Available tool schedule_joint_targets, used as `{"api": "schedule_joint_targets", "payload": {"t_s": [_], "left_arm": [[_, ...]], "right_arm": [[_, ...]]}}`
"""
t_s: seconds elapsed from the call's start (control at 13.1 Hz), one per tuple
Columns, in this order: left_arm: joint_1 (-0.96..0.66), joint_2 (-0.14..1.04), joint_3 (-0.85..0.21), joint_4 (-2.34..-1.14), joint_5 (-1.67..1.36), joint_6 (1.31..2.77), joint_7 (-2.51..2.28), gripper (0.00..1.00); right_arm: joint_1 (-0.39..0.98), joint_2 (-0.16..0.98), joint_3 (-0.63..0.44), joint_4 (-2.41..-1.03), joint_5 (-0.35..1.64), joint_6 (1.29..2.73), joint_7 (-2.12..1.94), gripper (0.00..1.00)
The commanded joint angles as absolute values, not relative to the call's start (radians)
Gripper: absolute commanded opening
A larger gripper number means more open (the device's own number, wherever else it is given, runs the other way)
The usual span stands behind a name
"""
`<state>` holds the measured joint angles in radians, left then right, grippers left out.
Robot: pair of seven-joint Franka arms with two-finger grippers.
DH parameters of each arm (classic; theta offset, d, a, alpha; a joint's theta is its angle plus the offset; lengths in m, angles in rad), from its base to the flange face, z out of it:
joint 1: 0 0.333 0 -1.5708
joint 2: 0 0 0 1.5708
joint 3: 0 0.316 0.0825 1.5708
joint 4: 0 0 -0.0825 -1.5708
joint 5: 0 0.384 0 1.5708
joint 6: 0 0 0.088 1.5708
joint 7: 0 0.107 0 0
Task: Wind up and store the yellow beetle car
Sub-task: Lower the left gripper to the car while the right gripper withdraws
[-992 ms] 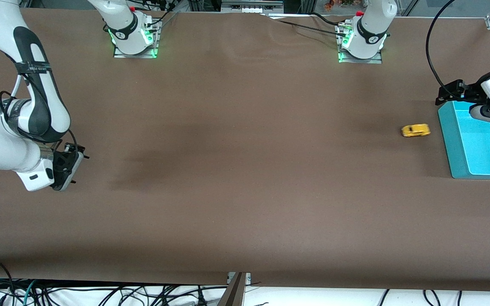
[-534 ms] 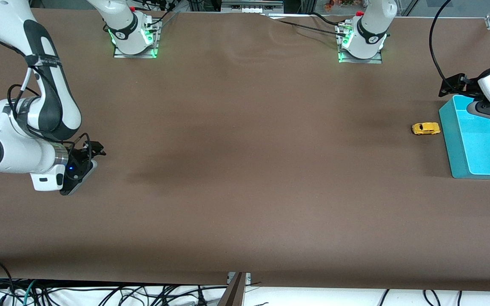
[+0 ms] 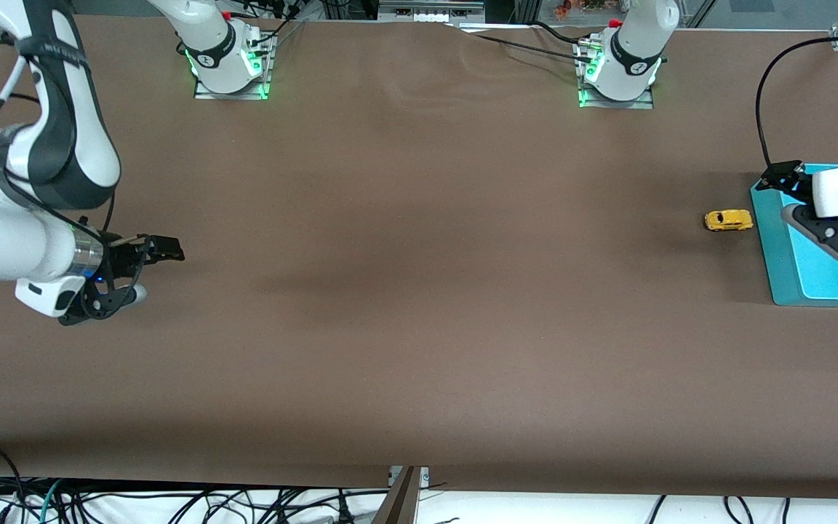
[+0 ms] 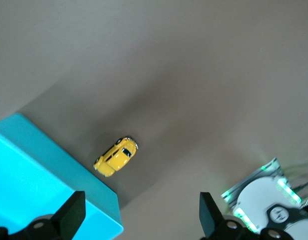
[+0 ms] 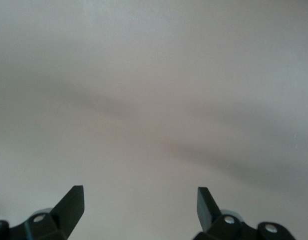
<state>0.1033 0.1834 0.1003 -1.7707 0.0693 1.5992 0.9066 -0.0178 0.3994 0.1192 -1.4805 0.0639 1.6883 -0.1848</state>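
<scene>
The small bright yellow beetle-shaped toy car (image 3: 728, 220) sits on its wheels on the brown cloth-covered surface (image 3: 419, 291), just beside the outer wall of the turquoise plastic bin (image 3: 764, 233), apart from it, toward the left arm's end of the surface. No writing on the car or the bin can be read; a dark band on the right arm carries small print too fine to make out.

The left tool (image 3: 801, 200) hangs over the bin's rim, its fingers spread wide and holding nothing; in the left wrist view the car (image 4: 116, 156) lies ahead of the spread fingertips (image 4: 71, 214).

The right tool (image 3: 142, 269) is over bare cloth at the right arm's end, wrist bent so its fingers point nearly straight down, spread and empty.
</scene>
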Motion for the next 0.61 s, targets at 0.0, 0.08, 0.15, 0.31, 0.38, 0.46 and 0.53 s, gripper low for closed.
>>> {"api": "schedule_joint_targets", "payload": {"t_s": [0.0, 0.08, 0.15, 0.31, 0.38, 0.46, 0.53], "left_arm": [[0.124, 0.170, 0.092, -1.853, 0.109, 1.666, 1.119, 1.00], [0.127, 0.169, 0.092, -1.889, 0.112, 1.702, 1.137, 1.00], [0.143, 0.164, 0.092, -1.940, 0.112, 1.759, 1.144, 1.00], [0.167, 0.131, 0.092, -2.082, 0.115, 1.923, 1.182, 1.00], [0.184, 0.123, 0.092, -2.165, 0.115, 2.022, 1.212, 1.00], [0.210, 0.123, 0.092, -2.237, 0.115, 2.146, 1.265, 1.00], [0.230, 0.133, 0.092, -2.302, 0.115, 2.249, 1.316, 1.00]], "right_arm": [[-0.020, 0.315, 0.135, -1.483, 0.066, 1.628, -0.092, 1.00], [-0.020, 0.311, 0.129, -1.453, 0.061, 1.571, -0.092, 1.00], [-0.020, 0.313, 0.129, -1.410, 0.051, 1.502, -0.089, 1.00], [-0.023, 0.310, 0.121, -1.346, -0.003, 1.439, -0.087, 1.00], [-0.023, 0.289, 0.106, -1.326, -0.018, 1.443, -0.084, 1.00], [-0.025, 0.273, 0.097, -1.324, -0.041, 1.453, -0.083, 1.00], [-0.025, 0.255, 0.083, -1.324, -0.075, 1.456, -0.084, 1.00]]}}
